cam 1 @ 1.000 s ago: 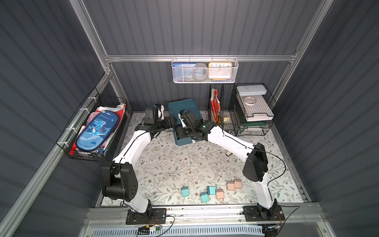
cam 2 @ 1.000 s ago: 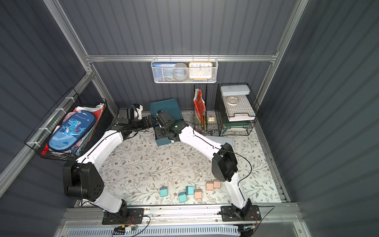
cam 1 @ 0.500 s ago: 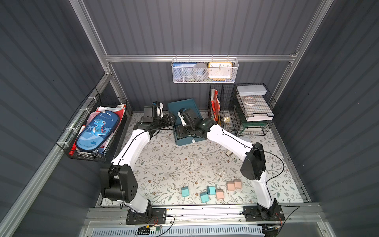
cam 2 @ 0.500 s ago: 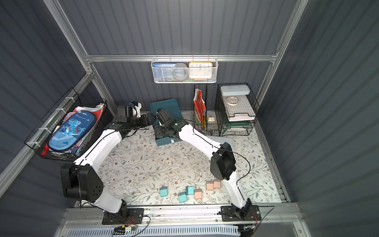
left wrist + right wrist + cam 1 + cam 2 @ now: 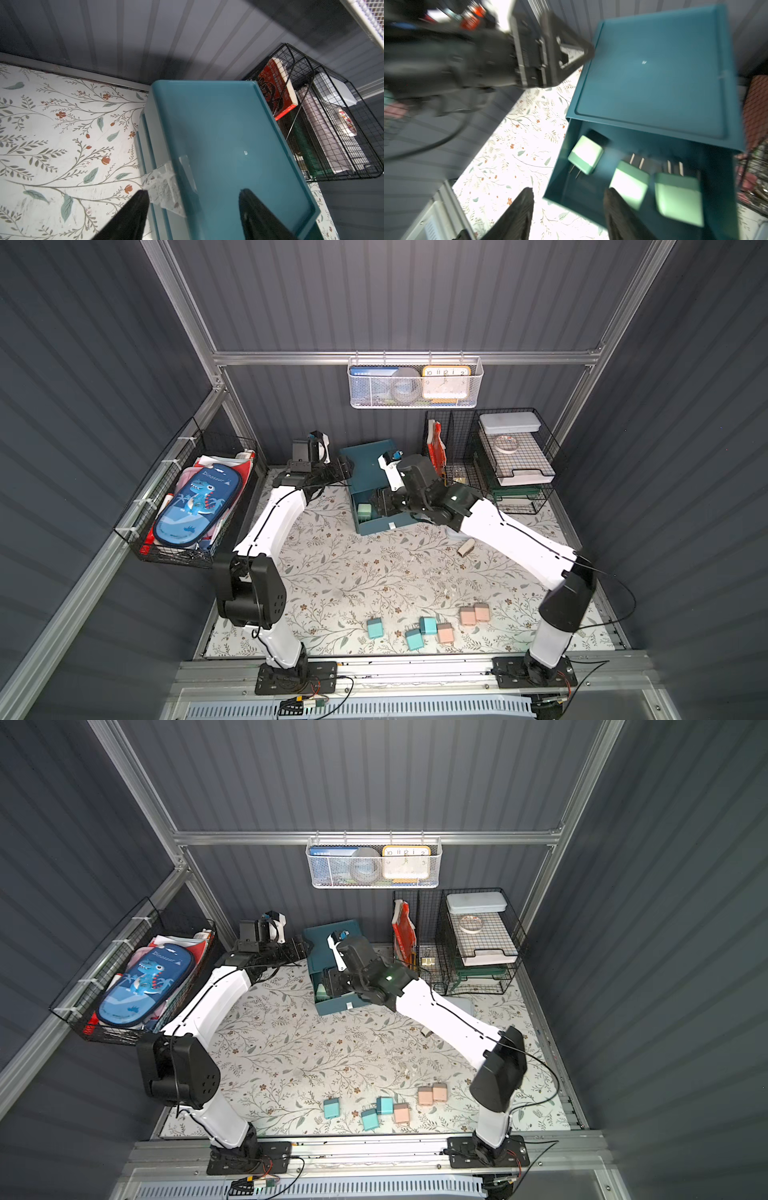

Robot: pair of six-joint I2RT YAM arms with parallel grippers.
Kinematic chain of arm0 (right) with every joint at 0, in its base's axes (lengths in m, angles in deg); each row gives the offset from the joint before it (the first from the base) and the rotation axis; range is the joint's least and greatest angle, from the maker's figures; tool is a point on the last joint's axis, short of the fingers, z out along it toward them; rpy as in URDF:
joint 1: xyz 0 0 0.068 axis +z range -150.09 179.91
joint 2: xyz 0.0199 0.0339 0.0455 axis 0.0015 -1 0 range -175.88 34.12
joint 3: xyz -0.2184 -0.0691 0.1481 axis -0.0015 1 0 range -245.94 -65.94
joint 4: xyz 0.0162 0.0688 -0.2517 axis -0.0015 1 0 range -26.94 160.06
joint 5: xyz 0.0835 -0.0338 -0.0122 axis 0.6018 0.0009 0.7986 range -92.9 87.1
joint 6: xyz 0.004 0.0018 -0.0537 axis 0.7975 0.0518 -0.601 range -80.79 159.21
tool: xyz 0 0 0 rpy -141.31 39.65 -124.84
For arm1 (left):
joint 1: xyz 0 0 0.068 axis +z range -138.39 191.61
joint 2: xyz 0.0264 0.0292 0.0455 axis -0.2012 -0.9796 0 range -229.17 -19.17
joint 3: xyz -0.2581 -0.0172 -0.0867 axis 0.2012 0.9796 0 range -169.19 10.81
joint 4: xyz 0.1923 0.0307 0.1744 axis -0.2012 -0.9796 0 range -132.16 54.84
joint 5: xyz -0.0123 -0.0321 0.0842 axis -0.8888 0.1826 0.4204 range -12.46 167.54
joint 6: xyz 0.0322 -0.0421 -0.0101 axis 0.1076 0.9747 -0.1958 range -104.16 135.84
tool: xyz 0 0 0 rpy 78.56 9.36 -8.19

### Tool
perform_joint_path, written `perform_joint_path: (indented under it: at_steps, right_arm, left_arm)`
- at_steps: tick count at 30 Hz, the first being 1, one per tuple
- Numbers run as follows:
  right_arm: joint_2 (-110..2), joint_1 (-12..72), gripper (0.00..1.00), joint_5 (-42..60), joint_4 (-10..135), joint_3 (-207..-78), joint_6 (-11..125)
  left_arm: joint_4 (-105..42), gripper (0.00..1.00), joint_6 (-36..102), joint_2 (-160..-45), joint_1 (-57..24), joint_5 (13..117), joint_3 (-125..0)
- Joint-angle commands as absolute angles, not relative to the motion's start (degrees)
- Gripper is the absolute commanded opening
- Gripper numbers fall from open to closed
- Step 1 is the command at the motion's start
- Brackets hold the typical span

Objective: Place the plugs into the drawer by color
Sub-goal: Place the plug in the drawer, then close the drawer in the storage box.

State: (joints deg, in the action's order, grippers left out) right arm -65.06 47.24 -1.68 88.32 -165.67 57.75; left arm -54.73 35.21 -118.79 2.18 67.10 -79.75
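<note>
One color done.
Mint plugs [image 5: 585,154] are stowed in the drawer [image 5: 374,529]; blue plugs [image 5: 428,625], pink plugs [image 5: 467,615] left at 6 o'clock; left fingers [image 5: 133,214], right fingers [image 5: 519,209] held apart.

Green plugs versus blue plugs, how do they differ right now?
Colour: the green plugs are mint, the blue plugs teal. Place: all three green plugs lie inside the open drawer, the three blue plugs on the mat near its front edge. Neighbours: only green plugs show in the drawer; the blue plugs sit beside pink plugs. Both are small rounded blocks with prongs.
</note>
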Motion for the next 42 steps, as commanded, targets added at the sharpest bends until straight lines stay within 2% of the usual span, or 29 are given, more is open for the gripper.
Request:
perform_joint_path:
  at_steps: [1, 7, 12, 16, 25, 42]
  right_arm:
    - [-60.1, 47.5, 0.57, 0.0, 82.0, -155.7, 60.1]
    - [-49.0, 50.3, 0.51, -1.1, 67.7, -133.9, 65.0]
    - [-46.7, 52.2, 0.48, -2.3, 60.6, -124.4, 67.1]
    - [-47.7, 52.3, 0.44, -3.5, 56.6, -120.7, 68.4]
    - [-52.6, 51.8, 0.40, -7.6, 49.0, -118.8, 68.7]
    - [-61.2, 48.2, 0.39, -4.6, 44.0, -126.4, 67.9]
  left_arm:
    - [-55.0, 0.68, 34.2, -120.9, 2.4, 67.3, -81.9]
    - [-55.6, 0.58, 33.3, -124.7, 2.4, 67.3, -82.6]
    - [-54.7, 0.48, 32.7, -125.4, 2.5, 66.9, -81.9]
    - [-54.5, 0.43, 32.4, -124.5, 2.4, 67.1, -80.6]
    - [-54.0, 0.37, 32.0, -124.3, 2.4, 67.7, -78.5]
    - [-53.8, 0.35, 32.1, -126.1, 2.1, 66.0, -78.6]
